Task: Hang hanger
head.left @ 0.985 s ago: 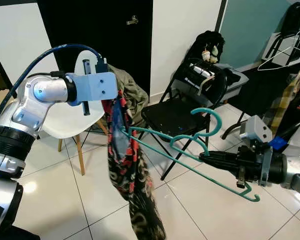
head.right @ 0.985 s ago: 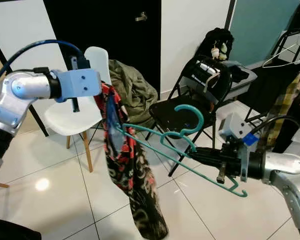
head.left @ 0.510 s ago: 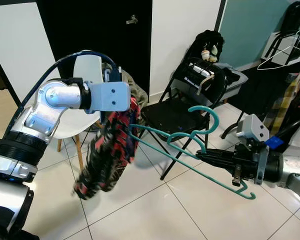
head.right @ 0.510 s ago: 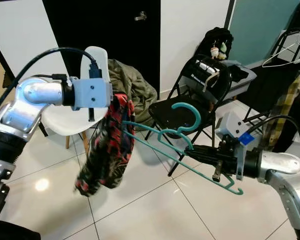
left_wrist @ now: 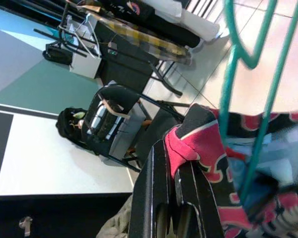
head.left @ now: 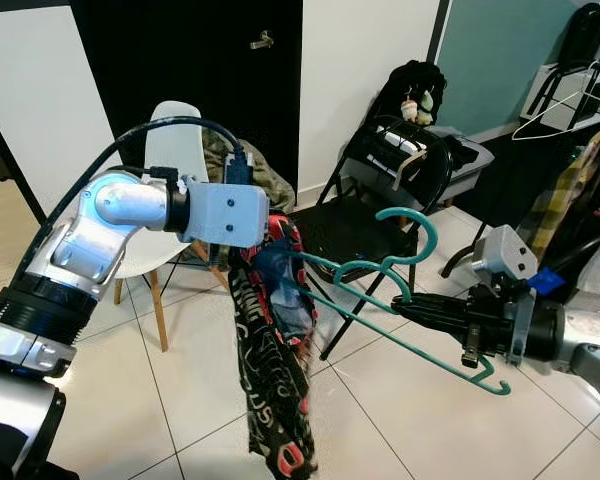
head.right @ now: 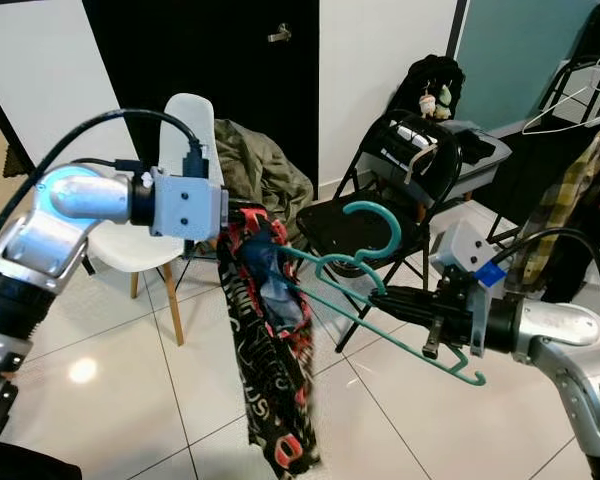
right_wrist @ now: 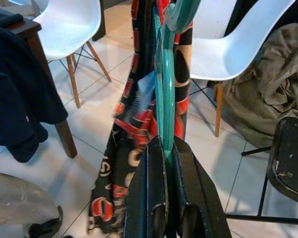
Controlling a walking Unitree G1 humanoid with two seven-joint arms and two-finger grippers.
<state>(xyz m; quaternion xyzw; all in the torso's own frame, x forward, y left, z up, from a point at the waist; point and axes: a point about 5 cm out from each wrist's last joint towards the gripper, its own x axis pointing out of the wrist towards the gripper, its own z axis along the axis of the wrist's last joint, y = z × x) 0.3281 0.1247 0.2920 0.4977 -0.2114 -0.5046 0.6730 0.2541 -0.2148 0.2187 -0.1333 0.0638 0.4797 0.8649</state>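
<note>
A teal plastic hanger (head.left: 400, 300) is held level in mid-air, hook up, by my right gripper (head.left: 405, 309), which is shut on its bar near the hook. A red, black and white patterned garment (head.left: 275, 380) hangs from my left gripper at the hanger's far end down toward the floor. My left gripper (head.left: 265, 235) is shut on the garment's top edge, right at that hanger end. In the left wrist view the black fingers (left_wrist: 161, 198) pinch the red cloth (left_wrist: 198, 134) beside the teal bar (left_wrist: 268, 94). The right wrist view looks along the hanger (right_wrist: 164, 99) at the garment (right_wrist: 134, 114).
A black folding chair (head.left: 370, 215) with bags on it stands just behind the hanger. A white chair (head.left: 145, 250) with an olive jacket (head.right: 265, 170) is behind my left arm. A clothes rack (head.left: 570, 100) with hangers and clothing stands at the far right. The floor is white tile.
The garment, bunched and swung out to the left half a second ago, now hangs straight down again. My left gripper has moved right and slightly lower. The right gripper with the hanger barely moved.
</note>
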